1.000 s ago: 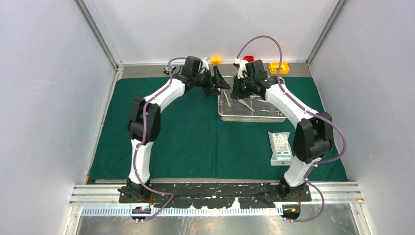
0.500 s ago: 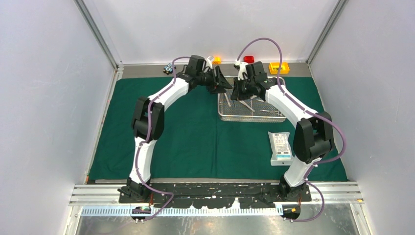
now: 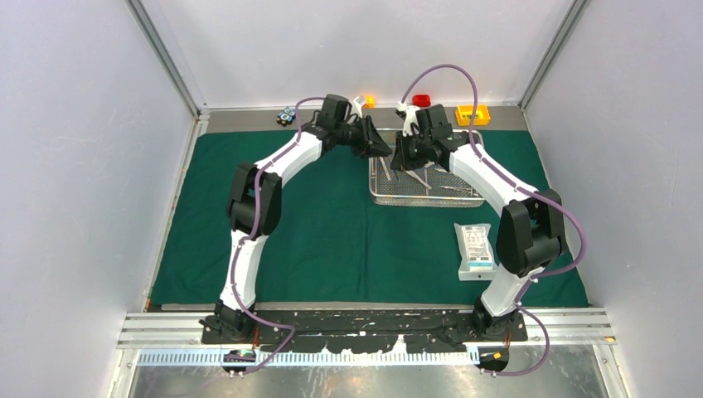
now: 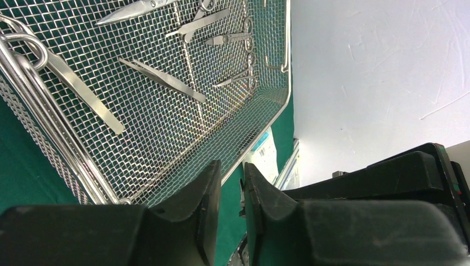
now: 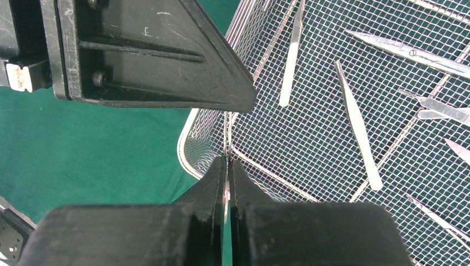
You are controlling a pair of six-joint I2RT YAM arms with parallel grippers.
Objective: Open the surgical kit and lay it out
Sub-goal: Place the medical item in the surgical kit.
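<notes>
steel wire-mesh tray [image 3: 427,199] holding slim silver instruments [image 5: 357,124] sits at the far side of a dark green drape [image 3: 332,232], with a flat white pouch [image 3: 475,249] nearby. right gripper [image 5: 227,162] fingers are pinched closed on a slim silver instrument. left gripper [image 4: 233,169] fingers stand narrowly apart around the same instrument; cannot tell if they grip

No lettering can be read in any view; the flat white pouch [image 3: 475,251], lying well back from the right gripper [image 3: 396,162] toward that arm's base, bears a dark printed panel; its print is too small to make out.
</notes>
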